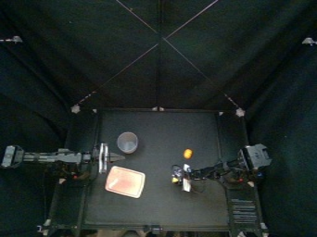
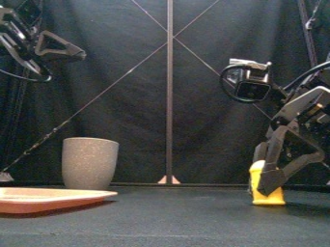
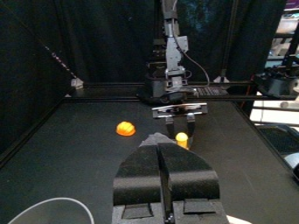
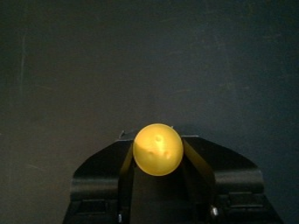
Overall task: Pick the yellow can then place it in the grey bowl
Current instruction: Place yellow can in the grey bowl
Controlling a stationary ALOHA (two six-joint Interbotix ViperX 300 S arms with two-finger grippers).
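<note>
The flat pink tray (image 2: pixel 45 198) is lying nearest, just in front of the tall grey speckled cup (image 2: pixel 91 162). Well to the cup's right, the right gripper (image 4: pixel 158 150) is pressing its jaws against both sides of the small yellow can (image 2: pixel 268 193), which seems to be standing on the black tabletop (image 2: pixel 168 217). The grasp looks made; lifting, carrying and dropping are remaining. A small orange ball (image 3: pixel 125 129) is sitting right of the cup. The left gripper (image 3: pixel 167 150), jaws together and holding nothing, is resting to the cup's left.

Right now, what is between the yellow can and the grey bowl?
Nothing: the front view shows bare table between the yellow can, held in the right end effector, and the grey bowl.
</note>
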